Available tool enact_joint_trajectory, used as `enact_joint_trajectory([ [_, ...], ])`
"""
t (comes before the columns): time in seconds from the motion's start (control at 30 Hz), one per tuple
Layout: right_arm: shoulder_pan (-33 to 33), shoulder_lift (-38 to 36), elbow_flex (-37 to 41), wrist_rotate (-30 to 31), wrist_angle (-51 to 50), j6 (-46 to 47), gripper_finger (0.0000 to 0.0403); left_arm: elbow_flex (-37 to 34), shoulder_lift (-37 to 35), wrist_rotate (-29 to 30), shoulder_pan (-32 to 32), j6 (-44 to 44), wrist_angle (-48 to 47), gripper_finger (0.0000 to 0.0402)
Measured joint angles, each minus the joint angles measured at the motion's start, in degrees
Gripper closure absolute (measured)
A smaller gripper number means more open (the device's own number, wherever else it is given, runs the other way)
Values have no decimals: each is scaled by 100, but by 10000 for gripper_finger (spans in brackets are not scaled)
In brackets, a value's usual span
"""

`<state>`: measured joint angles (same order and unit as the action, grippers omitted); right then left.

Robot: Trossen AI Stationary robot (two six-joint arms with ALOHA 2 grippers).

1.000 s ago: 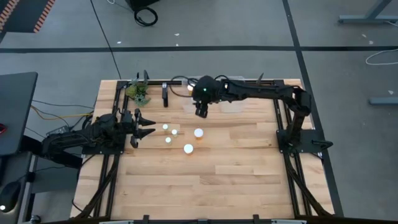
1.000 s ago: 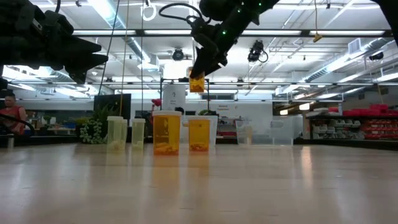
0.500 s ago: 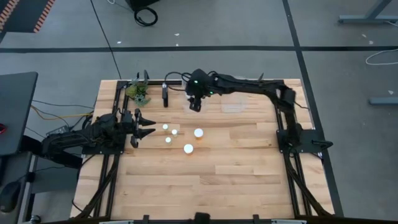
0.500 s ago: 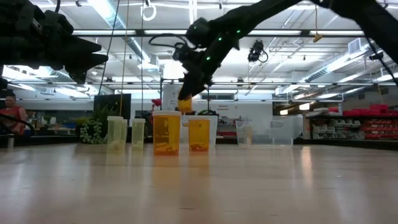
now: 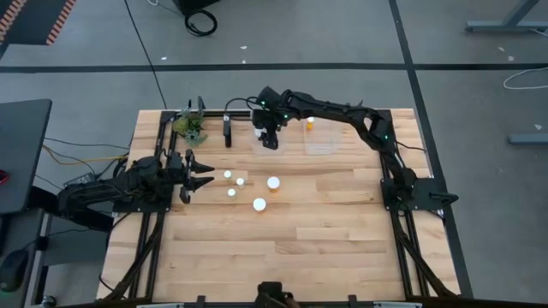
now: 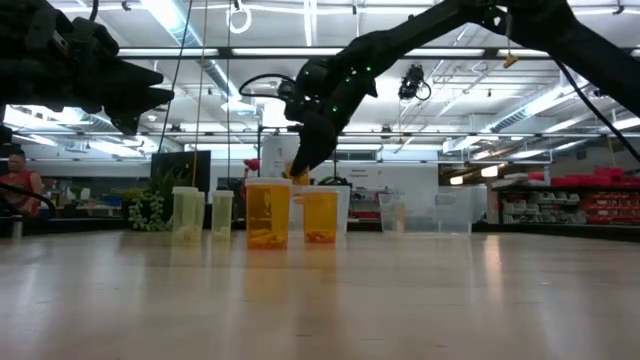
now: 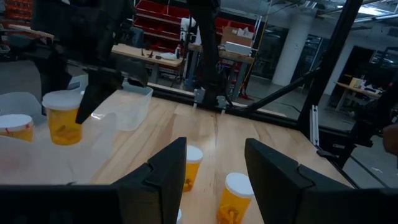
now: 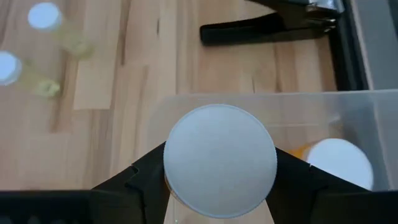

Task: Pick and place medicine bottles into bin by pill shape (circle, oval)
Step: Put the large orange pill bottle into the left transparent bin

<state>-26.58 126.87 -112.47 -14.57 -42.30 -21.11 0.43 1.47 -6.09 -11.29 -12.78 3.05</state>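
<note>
Gripping a white-capped medicine bottle (image 8: 220,160) between its two dark fingers, the right pincer (image 5: 269,137) hangs over a clear plastic bin (image 8: 360,118) at the far side of the counter (image 5: 325,231). Inside that bin, just beside the held bottle, sits another white-capped bottle (image 8: 339,163). A second clear bin (image 5: 320,139) to the right holds one orange bottle (image 5: 309,124). Five more bottles (image 5: 272,182) stand in a loose cluster mid-counter. Beside them, at the left edge, the left pincer (image 5: 201,174) waits with its fingers spread apart, holding nothing.
</note>
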Motion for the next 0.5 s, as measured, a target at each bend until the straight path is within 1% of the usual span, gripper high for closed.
enact_joint_trajectory([
  [0.2,-136,0,398,-167,74,-342,182,0,3,1,0,0,2,230],
  [0.43,-401,0,787,-457,241,-431,182,-1,3,0,0,0,3,230],
  [0.5,-445,0,897,-458,337,-496,182,-1,3,1,0,0,4,230],
])
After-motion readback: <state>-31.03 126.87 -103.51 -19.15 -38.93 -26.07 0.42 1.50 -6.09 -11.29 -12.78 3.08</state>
